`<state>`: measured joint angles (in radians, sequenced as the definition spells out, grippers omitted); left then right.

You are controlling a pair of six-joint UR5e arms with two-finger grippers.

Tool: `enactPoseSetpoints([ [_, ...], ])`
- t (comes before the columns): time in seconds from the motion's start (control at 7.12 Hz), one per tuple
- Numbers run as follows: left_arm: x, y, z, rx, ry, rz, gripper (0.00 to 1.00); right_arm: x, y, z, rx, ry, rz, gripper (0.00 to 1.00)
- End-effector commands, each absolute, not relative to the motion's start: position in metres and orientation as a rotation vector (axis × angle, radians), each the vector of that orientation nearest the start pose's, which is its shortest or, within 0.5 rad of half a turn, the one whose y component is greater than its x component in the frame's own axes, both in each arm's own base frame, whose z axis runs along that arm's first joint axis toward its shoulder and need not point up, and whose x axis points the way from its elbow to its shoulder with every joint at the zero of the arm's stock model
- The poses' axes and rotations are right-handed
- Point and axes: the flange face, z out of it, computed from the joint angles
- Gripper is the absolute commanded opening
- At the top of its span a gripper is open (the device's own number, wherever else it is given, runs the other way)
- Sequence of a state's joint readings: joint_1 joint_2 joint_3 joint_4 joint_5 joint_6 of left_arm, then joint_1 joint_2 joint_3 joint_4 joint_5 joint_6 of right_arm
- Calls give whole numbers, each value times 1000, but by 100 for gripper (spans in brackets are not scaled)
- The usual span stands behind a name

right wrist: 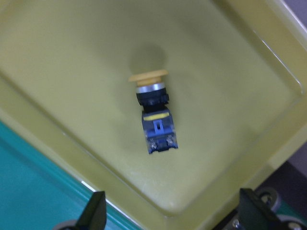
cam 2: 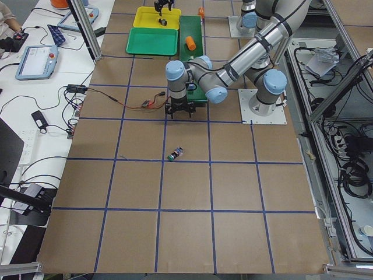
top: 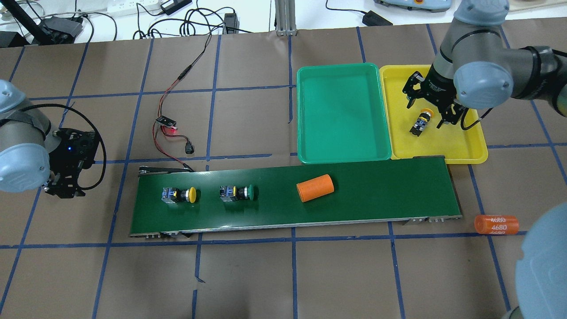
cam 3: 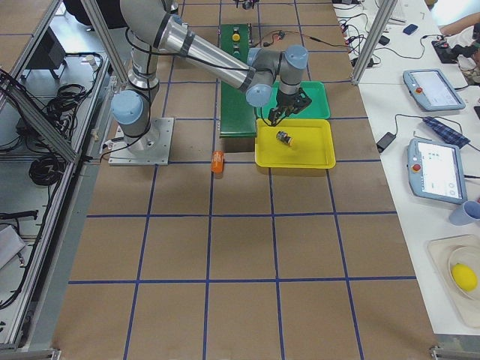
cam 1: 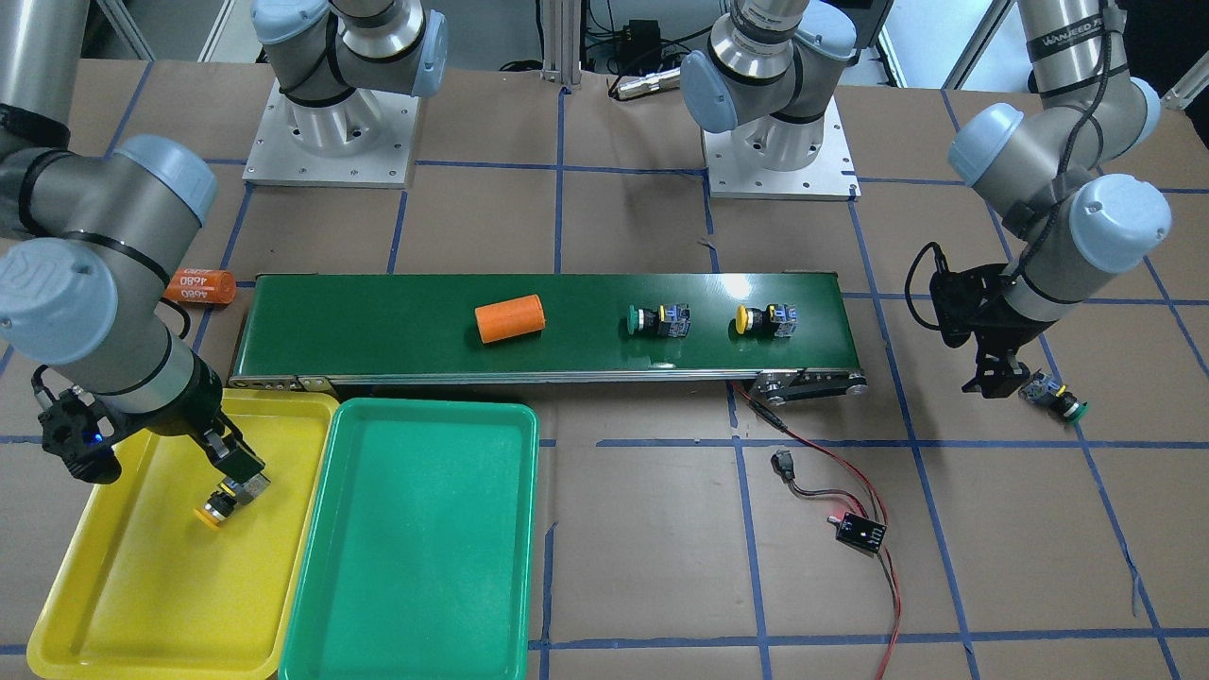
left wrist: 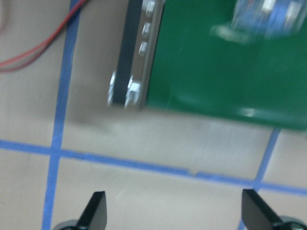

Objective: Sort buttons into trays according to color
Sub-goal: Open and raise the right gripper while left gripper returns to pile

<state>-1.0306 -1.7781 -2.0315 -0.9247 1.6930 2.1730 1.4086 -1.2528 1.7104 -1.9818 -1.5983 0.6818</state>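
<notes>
**A:** Over the yellow tray [top: 469,150], the right gripper [top: 426,113] hangs with its fingers spread, and a yellow-capped button [top: 421,123] lies on its side on the tray floor beneath!

**B:** The left gripper [top: 65,191] is off the conveyor belt [top: 376,195] end, fingers wide apart, holding nothing. A green-capped button [cam 1: 1063,397] lies on the table nearby. On the belt sit another yellow button [top: 179,195] and another green button [top: 239,192].
</notes>
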Motion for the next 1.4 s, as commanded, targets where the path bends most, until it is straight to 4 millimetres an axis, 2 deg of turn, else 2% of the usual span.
enactPoseSetpoints([
  [0.0,212,-486,207,-2544,-1835,-188,100,48,-543,361,1387,2864,112,100],
  [0.14,240,-482,203,-2548,-1831,-186,98,51,-526,392,1396,2851,58,100],
  [0.28,257,-481,196,-2577,-1766,-189,98,56,-503,419,1398,2851,67,100],
  [0.42,260,-484,189,-2588,-1768,-189,98,61,-491,435,1421,2835,36,100],
  [0.56,268,-490,188,-2636,-1783,-199,98,62,-483,440,1424,2847,55,100],
  [0.7,280,-491,186,-2696,-1711,-208,94,64,-473,451,1412,2839,51,100],
  [0.84,289,-492,183,-2692,-1713,-206,90,65,-476,445,1399,2844,52,100],
  [0.98,289,-492,178,-2688,-1710,-197,77,64,-476,436,1397,2854,80,100],
  [1.12,291,-491,178,-2687,-1712,-192,47,65,-470,428,1398,2857,105,100],
  [1.26,291,-491,177,-2687,-1714,-180,11,67,-463,422,1385,2862,123,100],
])
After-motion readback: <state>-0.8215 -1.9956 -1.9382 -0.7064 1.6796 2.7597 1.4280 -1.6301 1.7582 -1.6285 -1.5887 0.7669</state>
